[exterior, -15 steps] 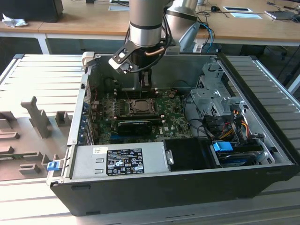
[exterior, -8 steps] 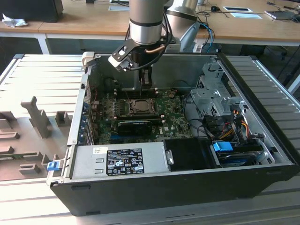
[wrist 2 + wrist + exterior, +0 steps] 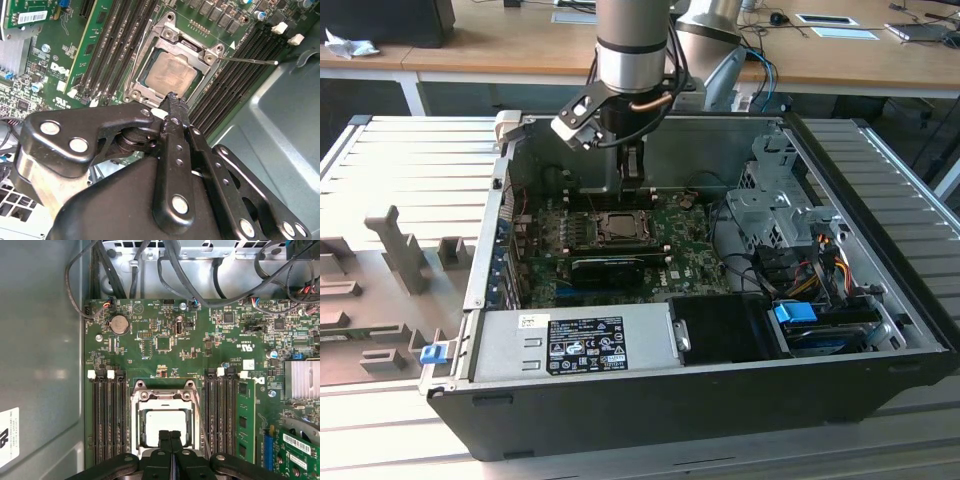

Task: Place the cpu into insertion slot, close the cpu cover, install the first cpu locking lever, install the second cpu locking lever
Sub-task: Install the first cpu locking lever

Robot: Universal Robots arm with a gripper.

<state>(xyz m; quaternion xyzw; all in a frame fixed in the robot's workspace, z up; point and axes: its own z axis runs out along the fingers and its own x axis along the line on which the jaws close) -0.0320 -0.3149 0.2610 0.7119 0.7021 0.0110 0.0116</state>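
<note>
The cpu (image 3: 170, 75) lies flat in the socket on the green motherboard, its pale metal top showing (image 3: 162, 422). The silvery cpu cover (image 3: 150, 52) is folded down around it, framing the chip through its window (image 3: 162, 396). A thin locking lever (image 3: 250, 61) sticks out from one socket corner across the memory slots. Another lever wire (image 3: 198, 412) runs along the socket's side. My gripper (image 3: 170, 436) hovers just above one edge of the socket, black fingers pressed together with nothing between them. In the exterior view it (image 3: 632, 170) hangs over the socket (image 3: 620, 228).
The open computer case (image 3: 880, 300) walls in the board. Memory slots (image 3: 107, 415) flank the socket, and one holds a green module (image 3: 244, 420). A black card (image 3: 610, 265) lies in front of the socket. Cables (image 3: 150, 270) and a drive cage (image 3: 770, 215) sit nearby.
</note>
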